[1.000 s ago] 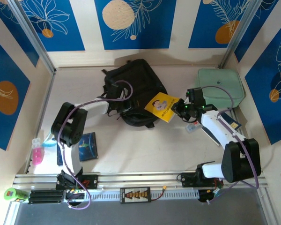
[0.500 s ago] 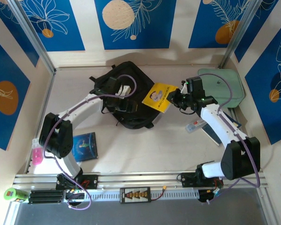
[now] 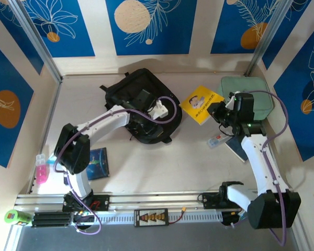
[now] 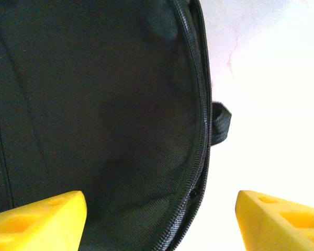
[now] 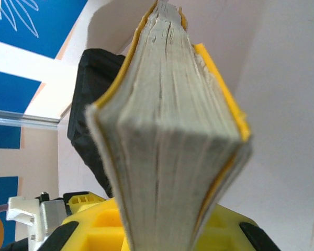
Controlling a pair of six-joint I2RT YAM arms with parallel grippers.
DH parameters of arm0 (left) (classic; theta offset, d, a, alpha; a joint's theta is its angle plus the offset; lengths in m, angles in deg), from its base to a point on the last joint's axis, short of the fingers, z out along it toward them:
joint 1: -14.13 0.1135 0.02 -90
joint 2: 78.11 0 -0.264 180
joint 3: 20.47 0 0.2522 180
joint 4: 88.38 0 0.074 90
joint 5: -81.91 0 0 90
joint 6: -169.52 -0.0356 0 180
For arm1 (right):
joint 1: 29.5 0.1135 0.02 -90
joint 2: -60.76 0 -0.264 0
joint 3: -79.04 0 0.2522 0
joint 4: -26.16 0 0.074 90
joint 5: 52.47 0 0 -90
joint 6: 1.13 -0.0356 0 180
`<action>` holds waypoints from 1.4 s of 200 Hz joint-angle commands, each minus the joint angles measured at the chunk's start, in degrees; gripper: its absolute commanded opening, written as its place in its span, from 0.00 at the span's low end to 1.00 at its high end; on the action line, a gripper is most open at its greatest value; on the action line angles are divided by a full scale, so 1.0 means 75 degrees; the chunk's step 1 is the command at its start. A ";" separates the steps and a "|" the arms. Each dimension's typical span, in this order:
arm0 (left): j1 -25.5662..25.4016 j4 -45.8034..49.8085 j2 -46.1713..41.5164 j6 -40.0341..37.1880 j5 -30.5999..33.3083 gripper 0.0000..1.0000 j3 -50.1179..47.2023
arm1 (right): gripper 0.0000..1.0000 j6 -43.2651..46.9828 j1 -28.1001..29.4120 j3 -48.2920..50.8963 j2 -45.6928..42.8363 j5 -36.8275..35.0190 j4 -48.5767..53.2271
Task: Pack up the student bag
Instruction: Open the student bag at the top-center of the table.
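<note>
The student bag, a large black fabric backpack, lies back-centre on the table. Your left gripper hangs spread and empty over its zipper, likely to open it. Your right gripper clamps a yellow paperback book for insertion.

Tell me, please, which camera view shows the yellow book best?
The top external view: the yellow book shows most of its cover, with the right gripper shut on one corner. The right wrist view gives its page edges end-on. The left wrist view looks at the black backpack.
</note>
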 commanded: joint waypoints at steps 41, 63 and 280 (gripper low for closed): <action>-0.0423 0.1336 0.1137 -0.1987 0.1523 0.58 0.1112 | 0.06 -0.0406 -0.0082 0.0432 -0.0325 0.0360 -0.0209; -0.0484 0.1318 0.1357 -0.2065 0.1703 0.49 0.1308 | 0.06 -0.0451 -0.0070 0.0491 -0.0372 0.0252 -0.0220; -0.0134 -0.4229 -0.2029 -0.0022 0.3158 0.00 -0.1482 | 0.06 -0.0441 -0.0723 0.0703 -0.1180 0.2090 -0.0388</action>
